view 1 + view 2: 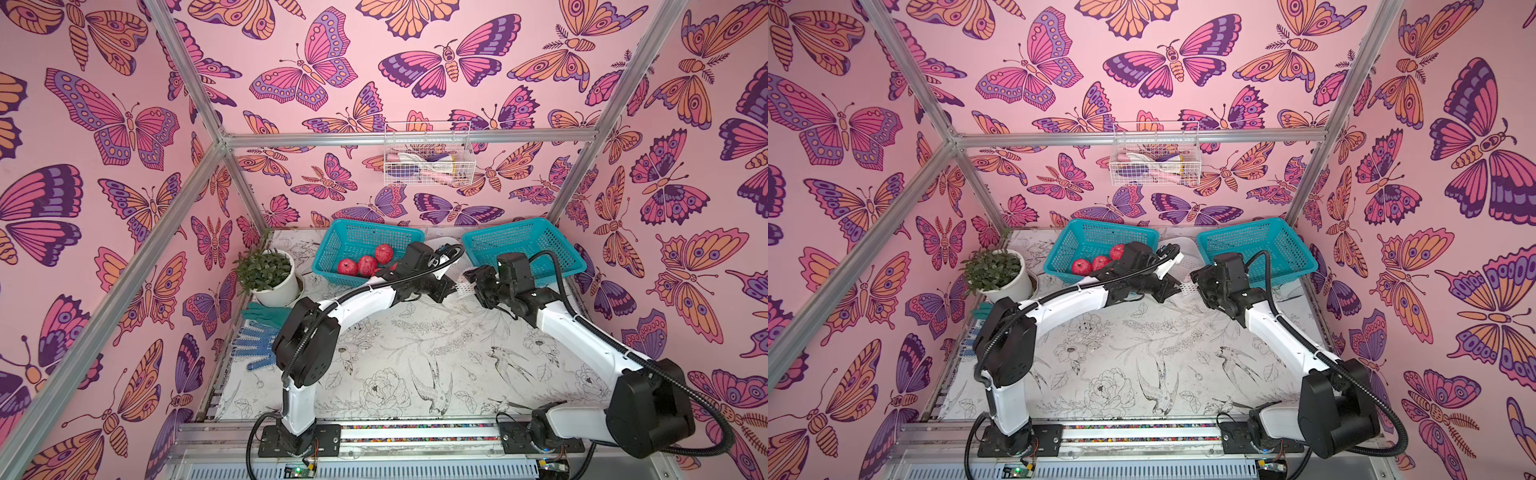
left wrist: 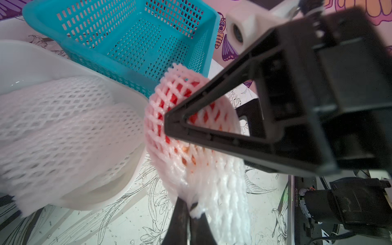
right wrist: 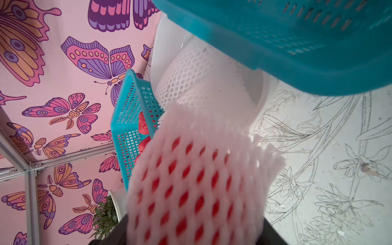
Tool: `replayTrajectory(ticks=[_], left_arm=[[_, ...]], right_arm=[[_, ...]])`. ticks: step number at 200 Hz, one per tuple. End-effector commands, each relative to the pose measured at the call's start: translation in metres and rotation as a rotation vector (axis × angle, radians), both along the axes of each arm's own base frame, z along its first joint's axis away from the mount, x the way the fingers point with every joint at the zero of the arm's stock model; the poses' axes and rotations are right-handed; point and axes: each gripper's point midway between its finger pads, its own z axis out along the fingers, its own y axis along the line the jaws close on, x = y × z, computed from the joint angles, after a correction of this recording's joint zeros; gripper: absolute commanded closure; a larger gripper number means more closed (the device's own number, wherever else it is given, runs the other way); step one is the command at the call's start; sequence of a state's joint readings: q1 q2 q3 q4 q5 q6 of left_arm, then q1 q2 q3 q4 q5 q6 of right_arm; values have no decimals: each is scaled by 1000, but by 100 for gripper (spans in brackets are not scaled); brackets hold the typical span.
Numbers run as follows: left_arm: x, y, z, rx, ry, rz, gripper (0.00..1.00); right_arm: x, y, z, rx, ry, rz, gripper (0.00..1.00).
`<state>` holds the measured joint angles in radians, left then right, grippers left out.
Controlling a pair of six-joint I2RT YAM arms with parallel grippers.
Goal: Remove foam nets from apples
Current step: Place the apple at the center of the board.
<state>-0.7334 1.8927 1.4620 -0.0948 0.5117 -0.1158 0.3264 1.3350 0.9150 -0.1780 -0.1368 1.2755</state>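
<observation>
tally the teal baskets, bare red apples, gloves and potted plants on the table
teal baskets: 2
bare red apples, all in one basket: 4 in view
gloves, one green, one white with blue dots: 2
potted plant: 1
total: 9

Bright, even light here, I see only soft shadows on the table. Top views bow at edges; foam net blurs close up.

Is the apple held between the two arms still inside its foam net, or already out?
Still inside. The white foam net covers the red apple in both wrist views; the left tool pinches only the net's loose end.
</observation>
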Motion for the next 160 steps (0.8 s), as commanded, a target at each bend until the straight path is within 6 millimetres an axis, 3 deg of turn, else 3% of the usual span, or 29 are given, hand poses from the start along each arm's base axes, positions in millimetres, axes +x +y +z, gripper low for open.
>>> replayTrajectory(ticks=[1,69,107,160], left_arm=[[-13,11,9,24,-3,-18,100],[-45,27,-22,71,124,-57,100],[-61,34,-38,103,196,-77,100],[-66,40,-50,162,229,-78,100]], right_arm=[[-7,11,-3,55,8,15,40],[-38,27,-46,122,103,9,38],[-51,38,-65,134,148,15,33],[-59,40,-88,151,213,-6,27]])
